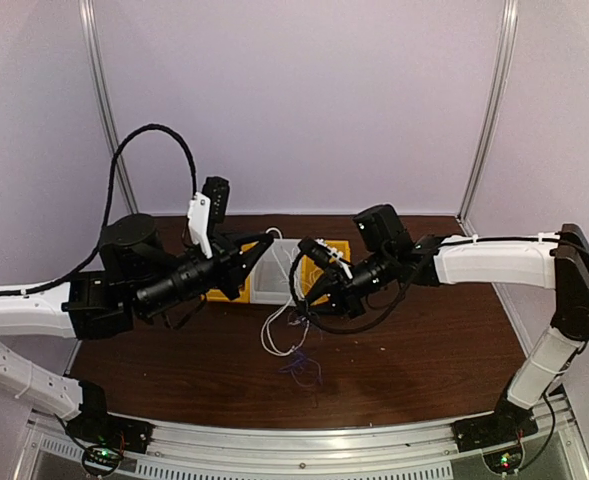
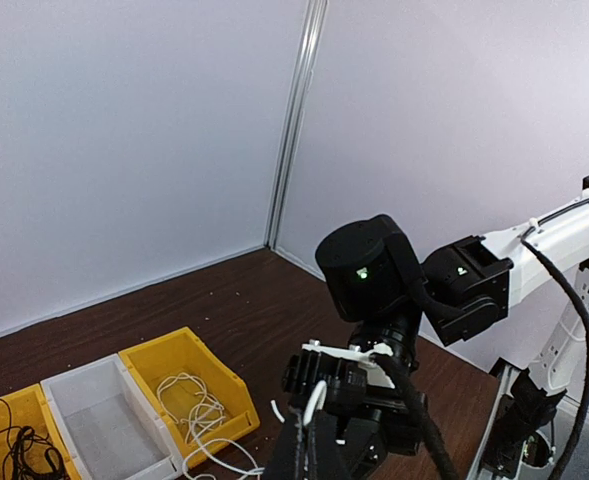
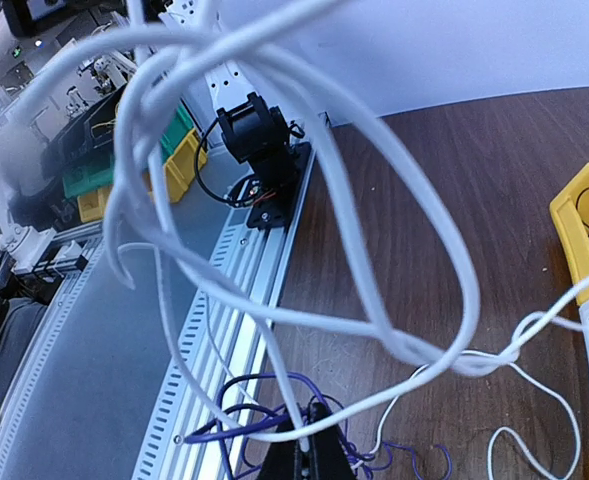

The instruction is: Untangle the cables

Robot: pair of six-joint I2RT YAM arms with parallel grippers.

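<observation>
R gripper (image 3: 309, 452) pinched tight on white cable (image 3: 462, 352), purple cable (image 3: 229, 428) looped beside; a pull prob. cinches tangle, not frees it.

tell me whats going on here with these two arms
Two robot arms are working on a cable tangle above a dark table. Both are raised toward each other with fingers shut: the left fingers pinch a white cable that droops in loops to the table, where a purple cable is snarled with it. The right fingers are shut among those strands; they hold the white one. Behind, one yellow bin holds white cable, another black cables.
</observation>
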